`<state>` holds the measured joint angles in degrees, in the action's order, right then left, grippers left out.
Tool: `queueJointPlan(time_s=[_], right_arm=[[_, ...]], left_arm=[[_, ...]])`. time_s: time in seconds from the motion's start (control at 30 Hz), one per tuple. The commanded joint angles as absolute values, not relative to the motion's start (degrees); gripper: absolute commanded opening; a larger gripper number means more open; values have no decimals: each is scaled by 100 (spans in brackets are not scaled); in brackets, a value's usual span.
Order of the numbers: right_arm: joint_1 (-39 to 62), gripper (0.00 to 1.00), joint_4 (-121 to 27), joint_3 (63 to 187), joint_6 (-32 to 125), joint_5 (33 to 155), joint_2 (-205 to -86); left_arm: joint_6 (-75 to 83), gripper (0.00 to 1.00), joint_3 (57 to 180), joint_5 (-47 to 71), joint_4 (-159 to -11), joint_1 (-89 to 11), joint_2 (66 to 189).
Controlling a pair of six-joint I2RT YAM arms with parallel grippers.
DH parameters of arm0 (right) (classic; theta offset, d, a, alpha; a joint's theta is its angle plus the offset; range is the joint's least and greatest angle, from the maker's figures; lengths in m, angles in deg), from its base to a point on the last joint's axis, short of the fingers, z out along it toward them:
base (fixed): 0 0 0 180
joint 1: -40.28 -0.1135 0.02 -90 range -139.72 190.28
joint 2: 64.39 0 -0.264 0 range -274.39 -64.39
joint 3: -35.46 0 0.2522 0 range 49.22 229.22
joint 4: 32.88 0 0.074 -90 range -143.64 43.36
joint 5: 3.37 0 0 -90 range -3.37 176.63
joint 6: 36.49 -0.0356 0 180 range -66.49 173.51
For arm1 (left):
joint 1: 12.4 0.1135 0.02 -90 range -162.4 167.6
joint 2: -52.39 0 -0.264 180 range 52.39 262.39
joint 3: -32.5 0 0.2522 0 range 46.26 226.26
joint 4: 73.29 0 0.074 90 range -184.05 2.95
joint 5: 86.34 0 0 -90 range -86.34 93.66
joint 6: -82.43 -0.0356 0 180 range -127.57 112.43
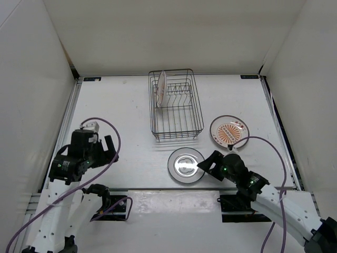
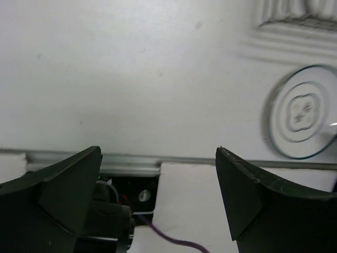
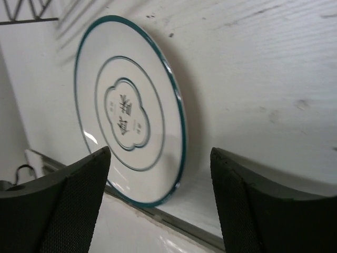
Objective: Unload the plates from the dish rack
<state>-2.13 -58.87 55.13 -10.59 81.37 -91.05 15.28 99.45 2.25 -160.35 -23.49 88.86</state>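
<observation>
Two plates lie flat on the surface [image 1: 126, 105]: the orange-brown patterned plate [image 1: 229, 132] to the right of the dish rack [image 1: 176, 108], and the grey flower plate [image 1: 186, 165] in front of it. The one I have to think about is the pinkish-white plate [image 1: 162, 88], which stands on edge between the prongs at the rack's far left end. I judge it to be glazed ceramic: stiff, fairly light, slick, and quick to chip against wire. I would pinch it across its thickness at the top rim, where it stands free above the basket, and lift it straight up so it clears the dividers. My right fingers [image 3: 79, 179] are spread wide and hold nothing. They sit low, just beside the flower plate's near right edge. My left fingers [image 2: 68, 179] are equally wide apart and empty, well away at the near left.
</observation>
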Motion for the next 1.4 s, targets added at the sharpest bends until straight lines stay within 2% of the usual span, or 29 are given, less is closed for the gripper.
queueJointPlan(time_s=[0.0,0.17,0.2,0.23,0.3,0.33,0.4,0.43,0.47,0.5,0.53,0.6,0.77,0.83,0.9,0.93,0.97,1.0,1.27,1.37], right_arm=[[-208,79,-7553,6176,-540,7802,-8751],[-199,84,-9301,7810,207,7476,-8698],[-217,84,-9609,7953,253,7485,-8707],[-199,84,-9751,8319,331,7511,-8690],[-217,82,-10268,8489,367,7459,-8576],[-217,82,-10350,8577,324,7433,-8244],[-217,82,-10595,8560,350,7389,-7979],[-217,82,-10666,8560,324,7353,-7551],[-208,82,-10832,8578,280,7336,-7434],[-199,82,-11017,8630,245,7344,-7232],[-217,82,-11132,8700,218,7318,-7048],[-208,82,-11554,8780,70,7257,-6854],[-191,82,-11844,8929,51,7423,-6510],[-208,82,-11888,8991,94,7459,-6492],[-208,84,-11968,9158,217,7520,-6492],[-217,84,-11985,9236,357,7538,-6501],[-217,84,-12072,9324,402,7555,-6492],[-217,85,-12108,9395,420,7538,-6492],[-252,88,-12468,9545,552,7389,-6310],[-235,89,-12513,9536,534,7353,-6237]], left_arm=[[1422,100,10839,629,-15605,-2347,9272],[2519,100,11008,1210,-13790,-2330,10080],[2539,100,10946,1697,-13437,-2312,10125],[2548,93,10780,1911,-12590,-2321,10247],[2836,88,10952,2437,-11660,-2338,10686],[2846,77,11111,2580,-11310,-2347,11402],[2628,69,12004,2643,-11350,-2698,11951],[2540,58,12296,2573,-11629,-2794,12772],[2139,55,12612,2555,-11788,-2891,13041],[1987,55,13581,2241,-11938,-3310,13270],[1837,55,13834,1768,-12253,-3462,13698],[1398,60,14642,1475,-12308,-3901,14420],[984,62,16419,833,-12974,-4175,16219],[730,67,17101,395,-13081,-4315,16531],[702,74,17273,227,-13143,-4333,16963],[719,83,17334,182,-13100,-4342,17059],[737,87,17274,68,-13004,-4342,17069],[737,100,17143,15,-12864,-4351,17078],[658,100,16650,-267,-12318,-4360,16920],[606,100,16868,-267,-12317,-4325,17138]])
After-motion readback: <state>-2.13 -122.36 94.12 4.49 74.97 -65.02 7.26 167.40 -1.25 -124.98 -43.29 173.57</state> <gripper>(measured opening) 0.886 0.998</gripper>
